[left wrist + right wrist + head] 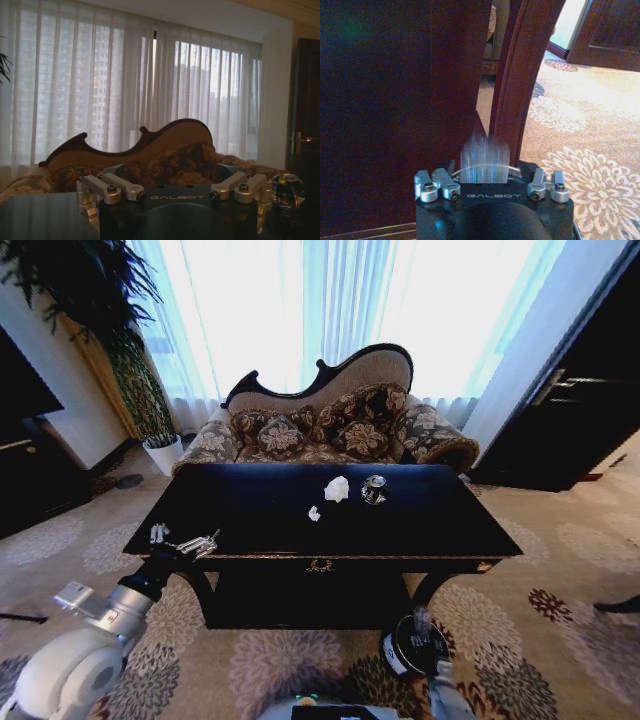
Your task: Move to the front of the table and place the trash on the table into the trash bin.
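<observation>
The black table [250, 508] stands straight ahead of me. Near the middle of it lie the trash pieces: a crumpled white paper wad [337, 488], a silvery can [374, 489] to its right, and a small white scrap [314, 513] nearer the front. My left gripper [184, 539] hovers open and empty at the table's front left corner. From its wrist the can [287, 192] shows far off across the tabletop [35, 215]. The right gripper [420, 624] hangs low over the dark trash bin [400, 652] on the floor by the table's right front leg [520, 75]. A blurred pale thing [485, 159] sits before that gripper [487, 171].
A patterned brown sofa [330, 425] stands behind the table, before curtained windows. A white plant pot [163, 452] sits at the back left, next to dark furniture [20, 440]. A dark door [585, 400] is at the right. Patterned carpet [560, 570] lies open on both sides.
</observation>
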{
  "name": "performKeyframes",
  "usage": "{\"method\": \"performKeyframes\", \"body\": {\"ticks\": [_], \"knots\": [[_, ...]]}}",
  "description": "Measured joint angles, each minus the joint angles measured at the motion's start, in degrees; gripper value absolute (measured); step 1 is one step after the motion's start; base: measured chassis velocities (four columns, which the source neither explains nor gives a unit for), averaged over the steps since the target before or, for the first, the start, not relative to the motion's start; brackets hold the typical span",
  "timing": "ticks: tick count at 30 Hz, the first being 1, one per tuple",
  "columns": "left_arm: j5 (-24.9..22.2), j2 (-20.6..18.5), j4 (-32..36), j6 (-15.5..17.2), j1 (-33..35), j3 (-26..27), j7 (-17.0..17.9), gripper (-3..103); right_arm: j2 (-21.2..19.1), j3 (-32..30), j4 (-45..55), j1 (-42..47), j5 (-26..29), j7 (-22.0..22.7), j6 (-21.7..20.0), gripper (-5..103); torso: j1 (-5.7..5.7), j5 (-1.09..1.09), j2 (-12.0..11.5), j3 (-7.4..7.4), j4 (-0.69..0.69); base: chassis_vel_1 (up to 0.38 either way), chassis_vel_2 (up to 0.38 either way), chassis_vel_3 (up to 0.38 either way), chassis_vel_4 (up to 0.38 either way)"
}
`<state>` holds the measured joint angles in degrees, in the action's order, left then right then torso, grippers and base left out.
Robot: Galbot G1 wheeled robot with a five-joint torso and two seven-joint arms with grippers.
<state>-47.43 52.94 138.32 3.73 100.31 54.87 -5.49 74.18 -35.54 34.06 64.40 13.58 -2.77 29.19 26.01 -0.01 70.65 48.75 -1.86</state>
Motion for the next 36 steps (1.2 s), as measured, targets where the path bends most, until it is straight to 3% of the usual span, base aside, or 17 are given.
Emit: {"method": "performKeyframes", "body": {"ticks": [4, 7, 9, 18, 21, 26, 36], "knots": [[-0.03, 0.30, 0.24, -0.11, 0.57, 0.46, 0.14, 100, 0.09, 0.00, 0.22, 0.16, 0.13, -0.11, -0.12, 82, 0.00, 0.00, 0.00, 0.00, 0.00, 0.000, 0.000, 0.000, 0.000], [0.07, 0.91, 0.56, -0.25, 1.48, 1.11, 0.38, 100, 0.31, 0.10, 1.31, 0.97, 0.13, -0.14, -0.14, 97, 0.00, 0.00, 0.00, 0.00, 0.00, 0.000, 0.000, 0.000, 0.000], [0.08, 1.15, 0.68, -0.31, 1.85, 1.45, 0.39, 100, 0.42, 0.14, 1.92, 1.39, 0.13, -0.14, -0.15, 99, 0.00, 0.00, 0.00, 0.00, 0.00, 0.000, 0.000, 0.000, 0.000], [-0.92, 4.03, 0.85, -2.92, 8.10, 8.96, 0.06, 100, 1.48, 1.17, 12.24, 9.42, 4.15, -0.15, -0.47, 100, -0.01, -0.01, 0.00, -0.01, -0.01, 0.000, 0.000, 0.000, 0.000], [-1.00, 5.11, -0.01, -5.78, 11.46, 12.19, -0.30, 100, 1.85, 1.01, 17.01, 13.29, 5.41, -0.60, 0.41, 100, -0.01, 0.00, 0.00, -0.01, 0.00, 0.000, 0.000, 0.000, 0.000], [-1.04, 5.90, -0.84, -7.18, 12.54, 13.38, -0.49, 100, 2.22, 0.37, 20.35, 16.13, 5.27, -1.18, 1.86, 100, -0.01, 0.00, 0.01, -0.01, 0.00, 0.000, 0.000, 0.000, 0.000], [-1.04, 6.05, -1.03, -7.00, 12.52, 13.50, -0.52, 100, 3.04, -0.46, 24.73, 18.81, 5.30, -1.25, 2.46, 100, -0.01, 0.00, 0.00, 0.00, 0.01, 0.000, 0.000, 0.000, 0.000]]}}
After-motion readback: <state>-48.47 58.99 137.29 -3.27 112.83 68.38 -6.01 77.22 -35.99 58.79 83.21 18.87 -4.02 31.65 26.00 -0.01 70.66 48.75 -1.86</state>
